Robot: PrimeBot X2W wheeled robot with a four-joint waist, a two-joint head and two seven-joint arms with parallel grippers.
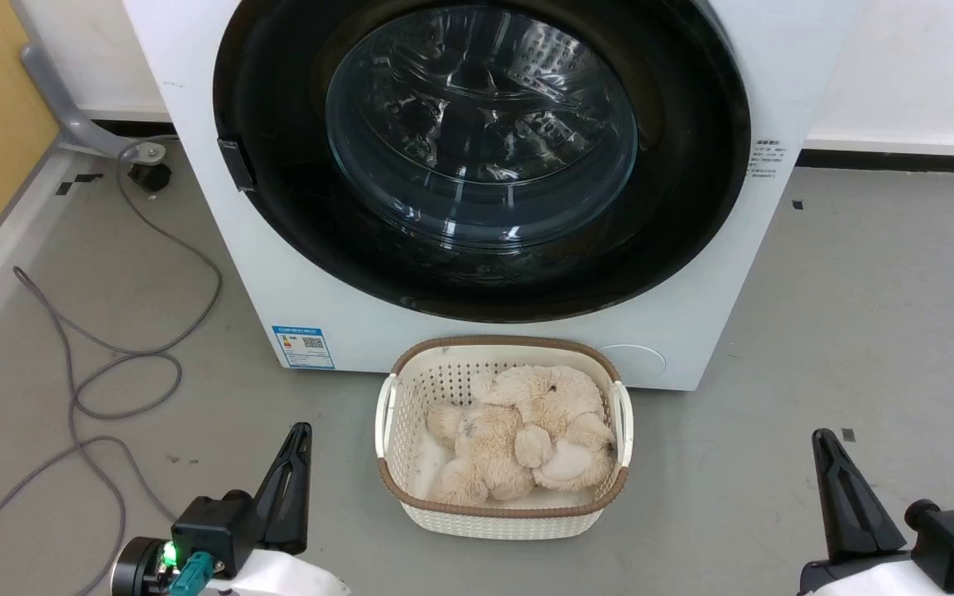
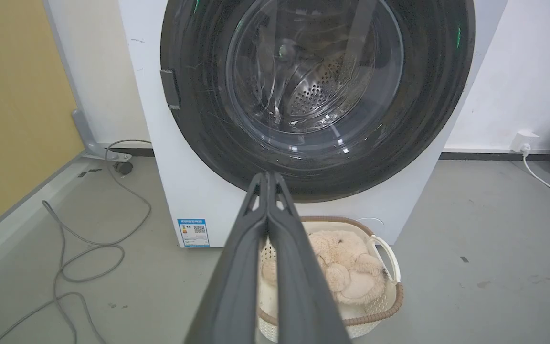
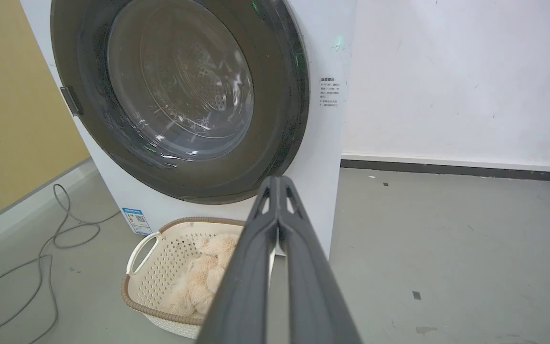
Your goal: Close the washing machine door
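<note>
Although the task calls for shutting it, the washing machine door (image 1: pixel 481 157) already looks seated flush against the white front of the washing machine (image 1: pixel 344 323). No gap shows along its black rim in the head view or in either wrist view, so I judge the job done or all but done.

The door should handle as a stiff, fairly heavy disc swinging on a hinge. Its bulging glass centre is smooth and likely slippery, so it is a poor place to press. A flat push on the black rim near the small grey tab (image 1: pixel 237 163) at 9 o'clock would serve better than any pinch, should the latch need a last nudge.

The left claw (image 1: pixel 301 439) hangs low with its fingers pressed together on nothing, and the door stands well apart at about 1 o'clock from it. In the left wrist view the door sits at 12 o'clock beyond the tips. The right claw (image 1: pixel 826 443) is likewise closed and empty, with the door well apart at 11 o'clock. A lattice basket (image 1: pixel 386 414) holding a plush toy (image 1: pixel 527 430) stands on the floor between the claws and the machine.
</note>
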